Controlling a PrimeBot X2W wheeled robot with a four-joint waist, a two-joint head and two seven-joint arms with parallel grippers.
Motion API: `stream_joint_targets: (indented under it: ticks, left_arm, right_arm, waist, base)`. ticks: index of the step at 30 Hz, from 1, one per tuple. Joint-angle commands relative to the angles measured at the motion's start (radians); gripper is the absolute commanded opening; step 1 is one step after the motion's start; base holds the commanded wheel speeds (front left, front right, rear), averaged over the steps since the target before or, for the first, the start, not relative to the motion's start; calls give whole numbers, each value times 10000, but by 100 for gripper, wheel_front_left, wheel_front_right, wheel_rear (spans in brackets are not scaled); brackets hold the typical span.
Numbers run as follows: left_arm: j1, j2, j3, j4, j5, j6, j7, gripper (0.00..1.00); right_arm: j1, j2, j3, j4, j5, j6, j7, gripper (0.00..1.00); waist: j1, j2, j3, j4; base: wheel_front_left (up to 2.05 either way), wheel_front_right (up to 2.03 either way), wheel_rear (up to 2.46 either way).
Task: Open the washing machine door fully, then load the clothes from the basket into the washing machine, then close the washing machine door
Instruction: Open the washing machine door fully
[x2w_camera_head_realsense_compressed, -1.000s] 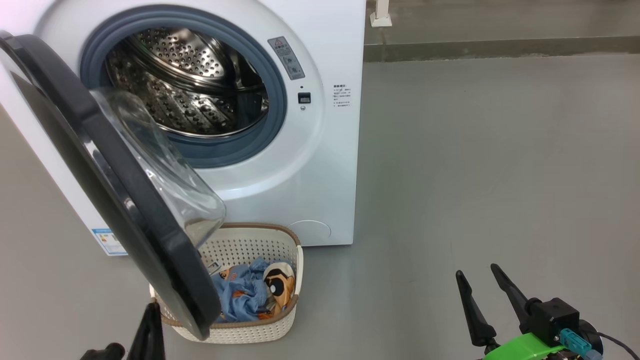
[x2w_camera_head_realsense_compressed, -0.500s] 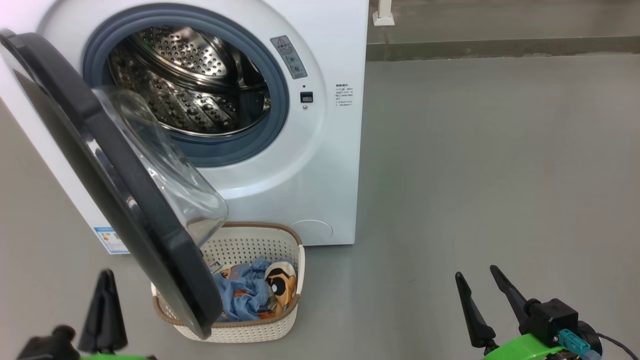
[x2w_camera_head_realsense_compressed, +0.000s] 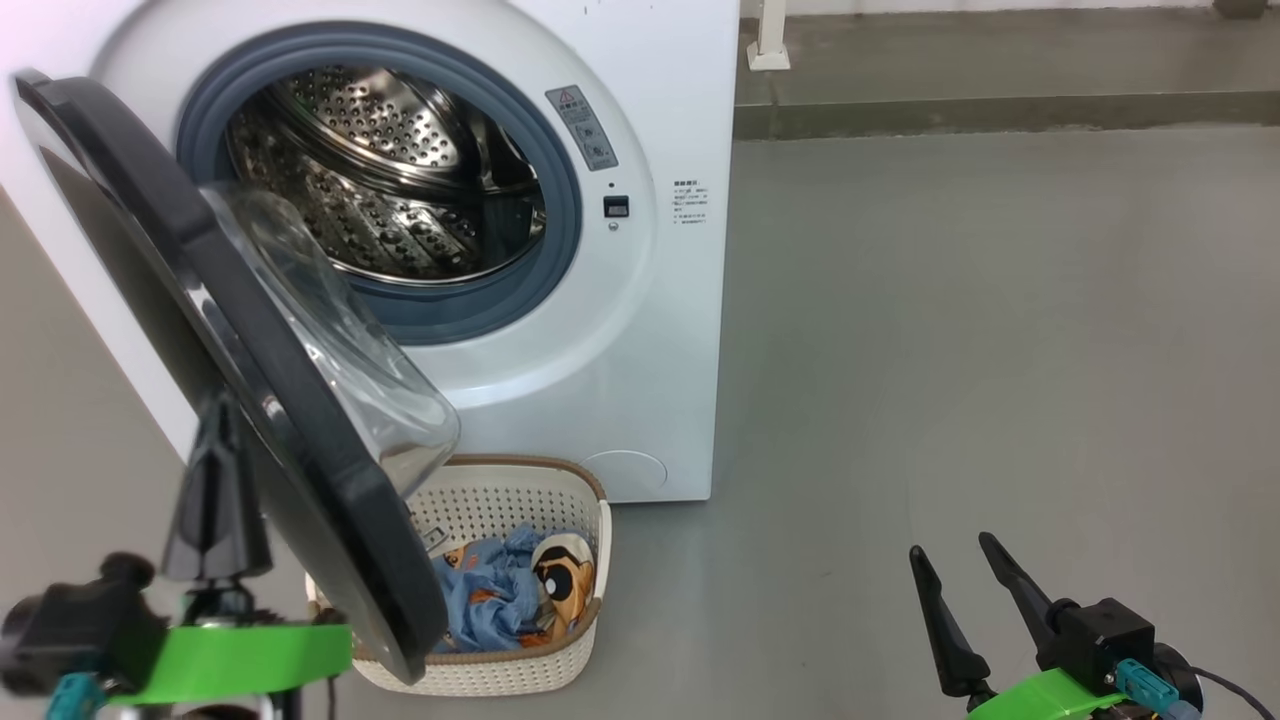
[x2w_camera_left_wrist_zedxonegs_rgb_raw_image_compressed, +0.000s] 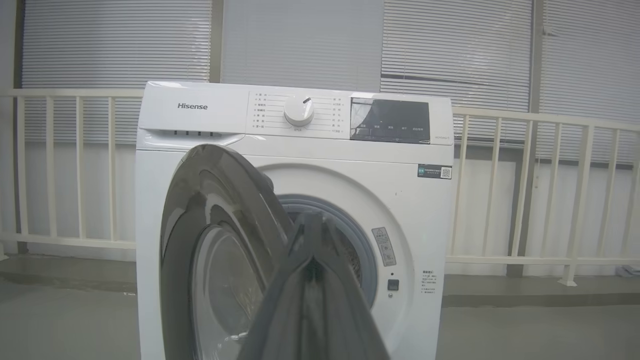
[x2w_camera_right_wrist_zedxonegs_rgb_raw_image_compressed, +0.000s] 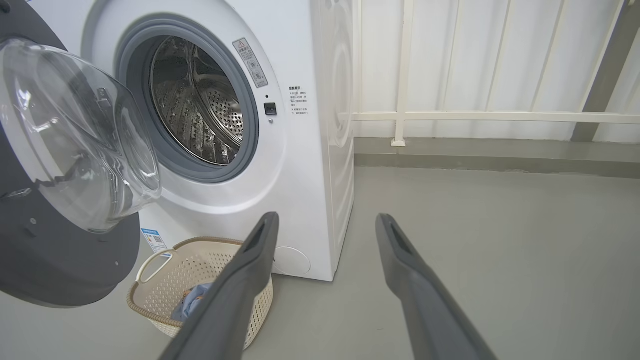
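- Two sets of jaws are in view: the left jaws are pressed together on nothing, their fingers (x2w_camera_head_realsense_compressed: 215, 500) rising as one dark wedge at the lower left of the head view, just beside the outer face of the washing machine door (x2w_camera_head_realsense_compressed: 290, 420). Whether they touch it I cannot tell.
- From the left wrist, those fingers (x2w_camera_left_wrist_zedxonegs_rgb_raw_image_compressed: 310, 310) are blurred and point at the door's (x2w_camera_left_wrist_zedxonegs_rgb_raw_image_compressed: 215, 200) free edge, with the control dial (x2w_camera_left_wrist_zedxonegs_rgb_raw_image_compressed: 299, 111) above.
- The right jaws are spread wide and empty. Their fingers (x2w_camera_head_realsense_compressed: 945, 630) are low on the right over bare floor (x2w_camera_head_realsense_compressed: 950, 350), well apart from the washing machine (x2w_camera_head_realsense_compressed: 640, 330).
- The door stands partly open, hinged at the left, its glass bowl (x2w_camera_head_realsense_compressed: 330, 340) bulging toward the drum (x2w_camera_head_realsense_compressed: 380, 180), which has nothing in it.
- The basket (x2w_camera_head_realsense_compressed: 500, 500) sits on the floor just before the machine, under the opening. The door's lower edge hangs over its left part.
- The clothes (x2w_camera_head_realsense_compressed: 490, 600) lie bunched inside the basket, blue fabric with the cartoon-face piece to the right.
- From the right wrist, one finger (x2w_camera_right_wrist_zedxonegs_rgb_raw_image_compressed: 235, 300) crosses in front of the basket (x2w_camera_right_wrist_zedxonegs_rgb_raw_image_compressed: 165, 280), and a white railing (x2w_camera_right_wrist_zedxonegs_rgb_raw_image_compressed: 450, 116) runs behind.
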Motion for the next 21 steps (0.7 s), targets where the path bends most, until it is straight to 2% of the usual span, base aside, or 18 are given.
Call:
stream_joint_targets:
  ticks: [1, 8, 21]
  left_arm:
    - [-518, 120, 228, -310, 92, -51, -61, 0]
    - [-842, 120, -796, -71, 20, -68, -61, 0]
    - [-926, 120, -2363, 1936, -799, -65, 325, 0]
  right_arm:
    - [-181, 4, 256, -233, 49, 16, -120, 100]
    - [-107, 4, 277, -178, 128, 16, -120, 100]
    - [-88, 5, 322, -133, 203, 16, -120, 100]
  waist:
    - [0, 0, -10, -10]
    - [0, 0, -51, -117]
    - [0, 0, 96, -477]
  base:
    - [0, 0, 0]
    - [0, 0, 0]
    - [0, 0, 0]
